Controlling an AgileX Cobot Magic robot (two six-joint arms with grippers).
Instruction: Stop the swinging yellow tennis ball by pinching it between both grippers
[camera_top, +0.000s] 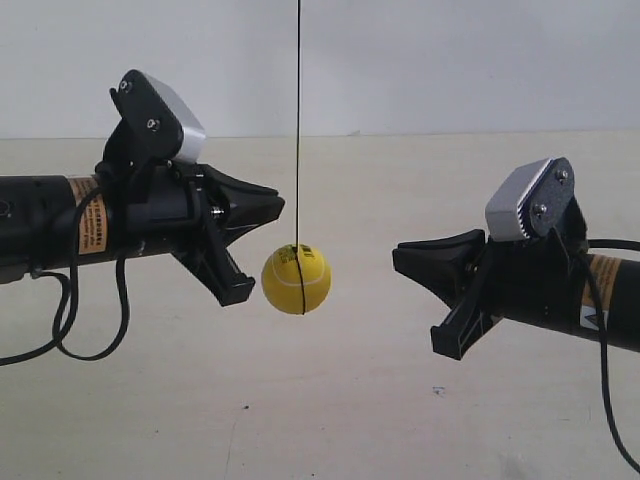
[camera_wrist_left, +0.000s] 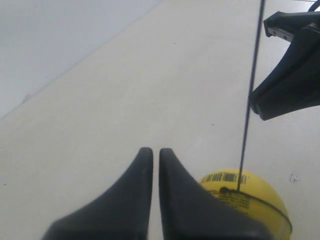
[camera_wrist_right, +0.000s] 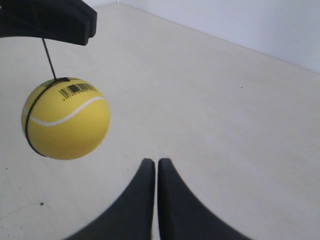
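Ball (camera_top: 296, 279) hangs by its string (camera_top: 298, 120) just beside left hand (camera_wrist_left: 155, 151), apart from right hand (camera_wrist_right: 155, 161); each is closed, empty. Best meet it at mid-height, both tips advancing together from opposite sides.

Beige surface (camera_top: 350, 420) (faintly scuffed), white wall (camera_top: 450, 60).

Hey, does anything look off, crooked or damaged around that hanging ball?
Nothing looks damaged or spilled. The yellow tennis ball hangs on a straight string, but off-centre: close beside the left gripper and well clear of the right gripper. Both are shut.
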